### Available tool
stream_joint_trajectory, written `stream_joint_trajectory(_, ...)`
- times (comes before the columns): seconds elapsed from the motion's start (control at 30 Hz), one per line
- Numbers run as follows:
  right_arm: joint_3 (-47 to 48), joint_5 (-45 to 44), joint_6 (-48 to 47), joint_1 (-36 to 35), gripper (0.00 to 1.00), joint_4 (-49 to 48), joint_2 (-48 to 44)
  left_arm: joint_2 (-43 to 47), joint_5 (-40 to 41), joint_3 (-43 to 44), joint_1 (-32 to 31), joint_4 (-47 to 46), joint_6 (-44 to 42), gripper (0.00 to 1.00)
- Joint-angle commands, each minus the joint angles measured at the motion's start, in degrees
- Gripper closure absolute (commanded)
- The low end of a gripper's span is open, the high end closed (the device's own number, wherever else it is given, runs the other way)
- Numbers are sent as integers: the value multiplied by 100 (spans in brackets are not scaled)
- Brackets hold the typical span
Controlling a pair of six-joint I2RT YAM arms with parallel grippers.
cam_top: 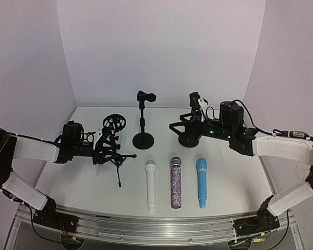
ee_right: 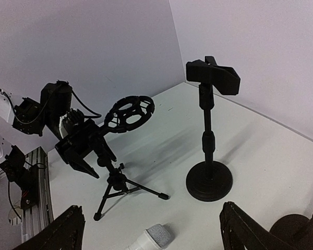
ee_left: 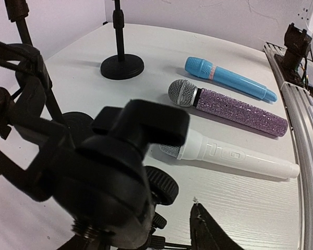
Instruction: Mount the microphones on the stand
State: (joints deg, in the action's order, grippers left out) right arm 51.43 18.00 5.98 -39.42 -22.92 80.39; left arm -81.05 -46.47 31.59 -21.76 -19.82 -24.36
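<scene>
1. Top view: the white microphone (cam_top: pixel 151 186), purple microphone (cam_top: pixel 176 182) and blue microphone (cam_top: pixel 201 182) lie side by side on the table (cam_top: pixel 83 182) at lower centre. None is held and none is on a stand. Your left gripper (cam_top: pixel 105 147) is right at the tripod stand (cam_top: pixel 113 140), middle left, but whether it's clamped on it can't be told. Risk: that stand looks light, so any sideways drag likely tips it toward the white microphone.
2. Left wrist view: the tripod stand's black clip fills the lower-left foreground and hides the jaws. Only one finger (ee_left: pixel 208 234) shows, at the bottom edge. Risk: if you back out blind, you may snag the clip.
3. Right wrist view: your right gripper (ee_right: pixel 151 207) is spread wide and empty. The white microphone's head shows at the bottom edge between the fingers, untouched. The round-base stand (ee_right: pixel 208 179) is right of centre, and the third stand (ee_right: pixel 297 234) has its base in the lower-right corner near your finger. Risk: moving in may knock that base, and a round mic can roll out of an off-centre pinch.
</scene>
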Motion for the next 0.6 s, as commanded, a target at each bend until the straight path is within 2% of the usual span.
stream_joint_trajectory(0.0,337,-83,-40,-196,13,-167,232,583,52,44,-21,298,11,42)
stream_joint_trajectory(0.13,470,-177,30,-457,13,-179,515,1235,582,-48,-21,488,526,33)
stream_joint_trajectory(0.2,526,-271,108,-585,13,-213,641,1626,1117,-68,-30,577,1009,25)
stream_joint_trajectory(0.27,592,-414,229,-684,13,-283,788,1939,1837,-12,-122,841,1360,22)
stream_joint_trajectory(0.43,795,-950,478,-989,15,-432,1132,2317,3386,191,-1037,1490,1750,22)
stream_joint_trajectory(0.57,996,-1665,833,-1259,16,-434,1382,1961,5110,710,-1944,1877,2250,21)
